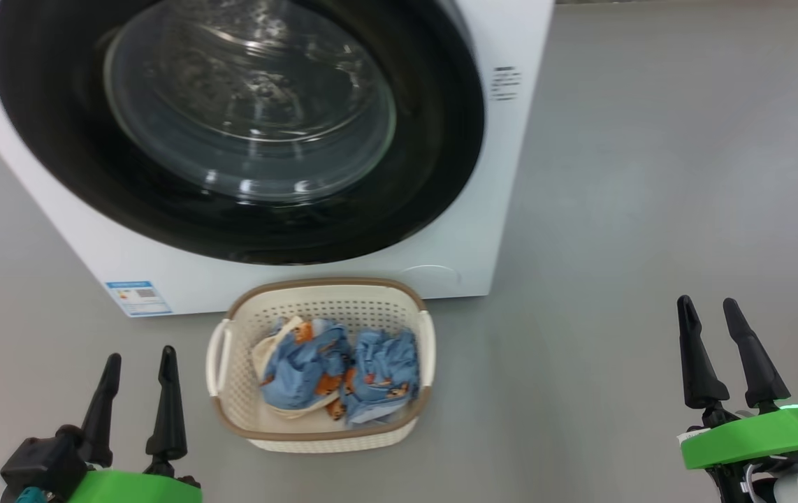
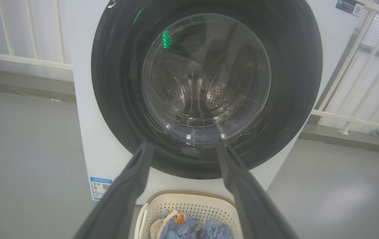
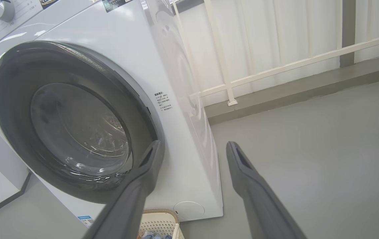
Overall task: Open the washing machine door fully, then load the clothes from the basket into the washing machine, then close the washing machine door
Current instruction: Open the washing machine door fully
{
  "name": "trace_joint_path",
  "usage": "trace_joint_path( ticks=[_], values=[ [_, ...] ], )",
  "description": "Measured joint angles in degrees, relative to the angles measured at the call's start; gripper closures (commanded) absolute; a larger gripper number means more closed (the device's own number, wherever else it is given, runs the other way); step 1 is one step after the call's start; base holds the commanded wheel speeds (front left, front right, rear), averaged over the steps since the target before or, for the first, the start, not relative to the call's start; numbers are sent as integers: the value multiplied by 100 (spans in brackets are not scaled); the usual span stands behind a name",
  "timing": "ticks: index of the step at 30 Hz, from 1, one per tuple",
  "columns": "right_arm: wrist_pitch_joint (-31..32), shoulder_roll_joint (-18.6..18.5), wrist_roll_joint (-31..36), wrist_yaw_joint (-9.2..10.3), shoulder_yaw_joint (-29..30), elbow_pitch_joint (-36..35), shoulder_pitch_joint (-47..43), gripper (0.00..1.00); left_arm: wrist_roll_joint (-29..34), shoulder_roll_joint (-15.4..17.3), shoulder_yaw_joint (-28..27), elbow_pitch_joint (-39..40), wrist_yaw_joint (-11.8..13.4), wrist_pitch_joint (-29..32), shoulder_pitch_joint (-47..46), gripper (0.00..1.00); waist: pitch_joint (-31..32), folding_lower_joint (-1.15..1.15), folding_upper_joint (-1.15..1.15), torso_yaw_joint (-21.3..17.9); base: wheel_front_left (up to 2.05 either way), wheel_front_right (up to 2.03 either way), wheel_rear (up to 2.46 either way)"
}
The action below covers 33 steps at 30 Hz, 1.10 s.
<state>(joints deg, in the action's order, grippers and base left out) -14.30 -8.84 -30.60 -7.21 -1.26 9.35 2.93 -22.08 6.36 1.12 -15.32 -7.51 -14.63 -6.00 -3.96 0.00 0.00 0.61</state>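
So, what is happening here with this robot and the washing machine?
It is the start of a laundry job, and nothing is handled yet. The washing machine door is slightly ajar on the washing machine. The clothes, two blue garments, lie in the basket, which stands on the floor right in front of it. The left jaws and the right jaws stand open and empty, low on either side of the basket, touching nothing.

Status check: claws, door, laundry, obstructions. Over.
Both open, empty: left claw, right claw. Target: washing machine door slightly ajar, clothes in basket. In the way: basket on floor close before door, may crowd its swing.
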Motion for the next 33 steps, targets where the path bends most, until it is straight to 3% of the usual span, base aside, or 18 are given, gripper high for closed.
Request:
trace_joint_path(
  ticks=[11,23,24,27,33],
  values=[
    [0,1,0,0,35,-11,3,0,-310,-14,78,-9,0,0,-5,0,-12,0,0,-12,91,91,-183],
    [0,33,59,0,42,10,10,0,-366,12,155,-48,0,0,-25,0,7,0,0,3,13,13,-25],
    [0,33,58,0,15,18,17,40,-369,8,152,-48,0,0,-25,0,1,0,0,2,0,0,0],
    [0,37,57,0,-62,52,111,100,-407,-12,140,-45,0,0,-23,0,-16,0,0,2,0,0,0],
    [-1,8,-59,0,-181,99,492,100,-425,-86,102,-29,0,0,-16,0,-60,0,0,47,0,0,0]
  ],
)
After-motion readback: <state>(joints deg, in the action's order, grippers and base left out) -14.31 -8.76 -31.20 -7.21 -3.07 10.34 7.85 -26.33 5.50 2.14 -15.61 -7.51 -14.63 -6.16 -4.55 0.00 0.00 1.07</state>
